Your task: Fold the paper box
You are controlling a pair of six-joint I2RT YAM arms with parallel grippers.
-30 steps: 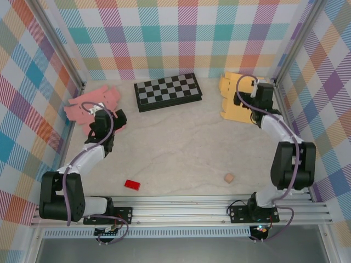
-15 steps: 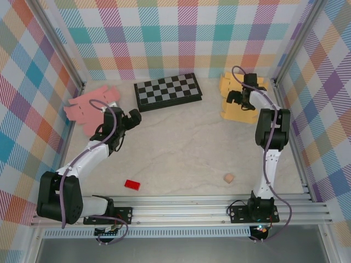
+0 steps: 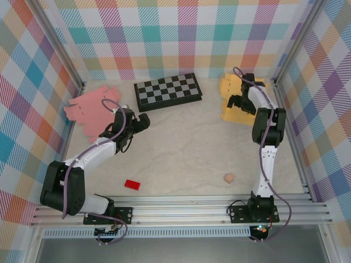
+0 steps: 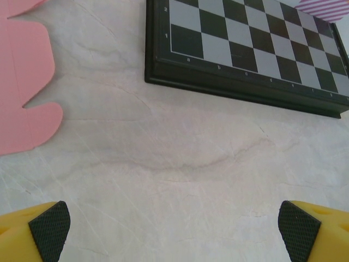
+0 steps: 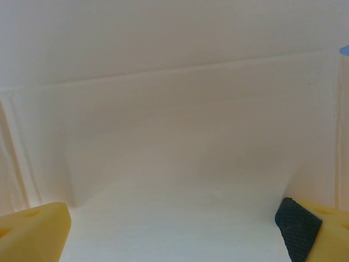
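A pink flat paper box blank [image 3: 90, 108] lies at the back left; its scalloped edge [image 4: 22, 93] shows at the left of the left wrist view. A yellow-orange flat box blank [image 3: 233, 111] lies at the back right. My left gripper [image 3: 143, 121] hovers open over bare table, to the right of the pink blank and just in front of the chessboard, with nothing between its fingers [image 4: 174, 232]. My right gripper [image 3: 235, 101] is open low over the yellow-orange blank, whose creased, washed-out surface [image 5: 174, 136] lies close under the jaws [image 5: 174, 224].
A black-and-white chessboard [image 3: 168, 91] lies at the back middle, its near rim [image 4: 240, 90] close ahead of the left gripper. A red block [image 3: 131, 184] and a small tan cube [image 3: 228, 178] sit near the front. Plaid walls close in the sides and back.
My left gripper has swung right, off the pink blank, toward the chessboard. The right arm has folded upright and its gripper has shifted left over the yellow-orange blank. Both stay open.
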